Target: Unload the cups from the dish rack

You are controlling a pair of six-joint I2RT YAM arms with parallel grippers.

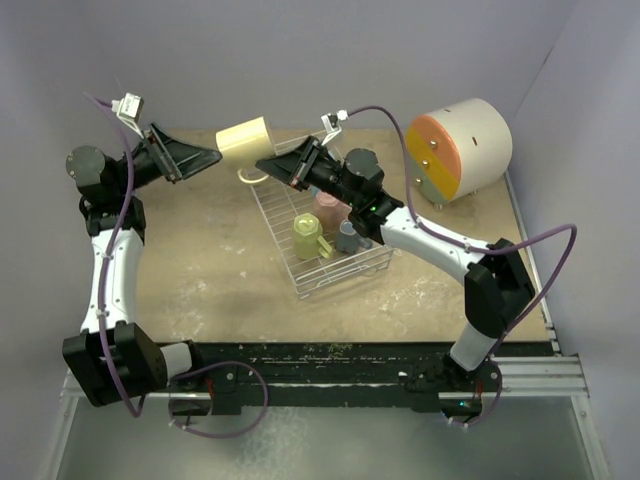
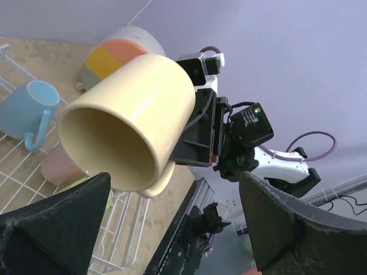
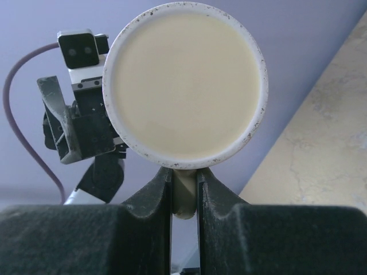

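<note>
Handle of cream-yellow mug (image 3: 183,80) pinched in raised right hand (image 3: 184,183); left hand (image 1: 212,155) spread, facing mug mouth

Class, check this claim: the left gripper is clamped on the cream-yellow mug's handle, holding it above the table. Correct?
No. The right gripper holds the cream-yellow mug by its handle, above the table; the right wrist view shows it. The left gripper is open.
</note>
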